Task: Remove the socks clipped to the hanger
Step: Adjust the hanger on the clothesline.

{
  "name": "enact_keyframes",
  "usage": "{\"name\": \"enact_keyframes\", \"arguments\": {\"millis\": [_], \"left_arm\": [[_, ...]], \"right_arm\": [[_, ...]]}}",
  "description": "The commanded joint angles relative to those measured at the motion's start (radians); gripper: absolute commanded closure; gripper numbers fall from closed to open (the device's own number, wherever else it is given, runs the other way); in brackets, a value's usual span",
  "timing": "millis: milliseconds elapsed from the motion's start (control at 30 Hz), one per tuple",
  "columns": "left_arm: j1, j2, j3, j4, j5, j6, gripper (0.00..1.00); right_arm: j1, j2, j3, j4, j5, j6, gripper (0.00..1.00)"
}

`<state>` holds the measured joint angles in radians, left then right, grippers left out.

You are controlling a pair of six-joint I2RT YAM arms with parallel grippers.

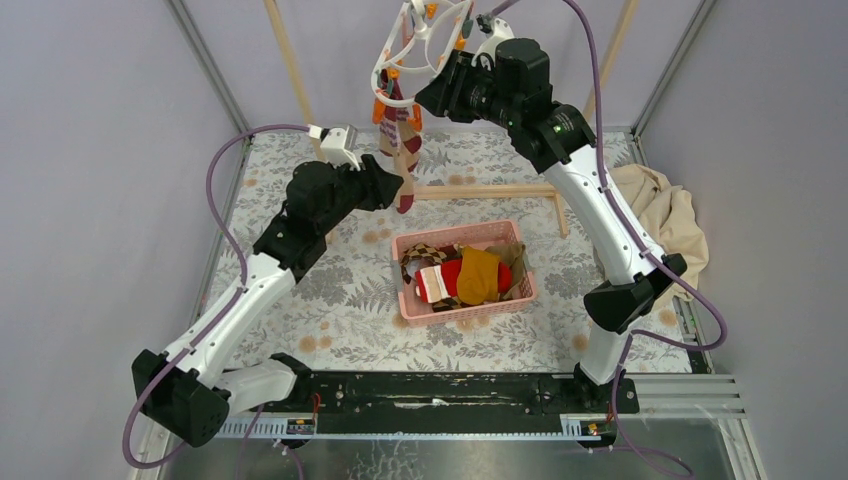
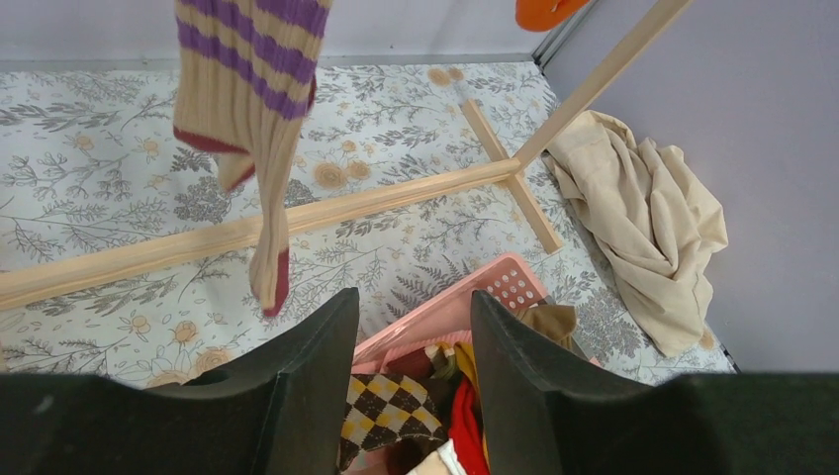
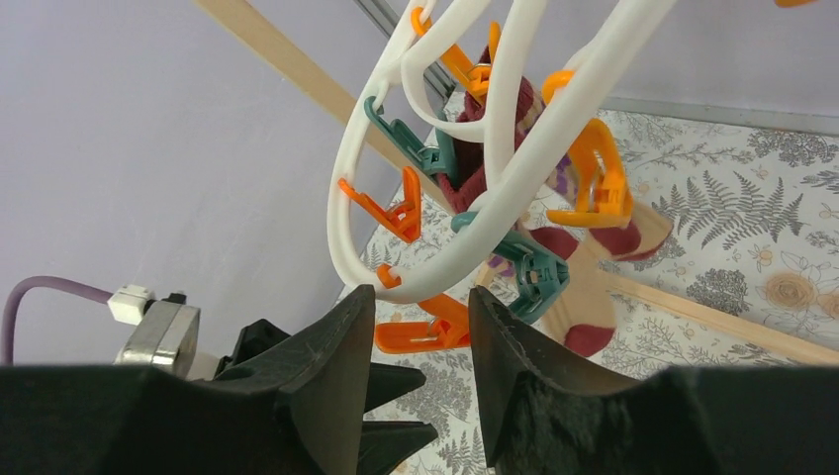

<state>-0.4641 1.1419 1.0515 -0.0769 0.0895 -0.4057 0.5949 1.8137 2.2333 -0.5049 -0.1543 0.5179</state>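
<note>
The white hanger [image 1: 418, 38] hangs at the top centre, with orange and teal clips on its ring [image 3: 495, 188]. Striped socks [image 1: 402, 150] with maroon toes dangle from it, clipped up at the ring [image 3: 500, 119]; in the left wrist view one sock [image 2: 247, 89] hangs ahead and to the left. My left gripper [image 1: 398, 186] is open and empty, just left of the socks' lower ends and above the basket [image 2: 414, 302]. My right gripper [image 3: 420, 297] is open right under the ring, and an orange clip [image 3: 435, 336] shows in its gap.
A pink basket [image 1: 470, 312] on the floral tabletop holds loose socks: argyle [image 2: 386, 411], red, mustard [image 1: 478, 275]. The wooden rack's base bar [image 1: 490, 190] lies behind the basket. A beige cloth [image 1: 665, 215] is heaped at the right edge.
</note>
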Motion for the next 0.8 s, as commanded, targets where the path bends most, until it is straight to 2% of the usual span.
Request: {"name": "enact_keyframes", "arguments": {"millis": [0, 333, 500, 767], "left_arm": [[0.001, -0.029, 0.04, -0.007, -0.022, 0.033, 0.47], [0.002, -0.075, 0.035, -0.043, -0.033, 0.045, 0.48], [0.001, -0.097, 0.036, -0.058, -0.04, 0.048, 0.49], [0.001, -0.121, 0.041, -0.077, -0.045, 0.051, 0.49]], "right_arm": [[0.007, -0.004, 0.036, 0.011, 0.039, 0.005, 0.53], [0.008, 0.005, 0.026, 0.07, 0.081, 0.016, 0.54], [0.001, 0.011, 0.028, 0.081, 0.091, 0.011, 0.67], [-0.042, -0.02, 0.003, 0.09, 0.089, 0.01, 0.7]]}}
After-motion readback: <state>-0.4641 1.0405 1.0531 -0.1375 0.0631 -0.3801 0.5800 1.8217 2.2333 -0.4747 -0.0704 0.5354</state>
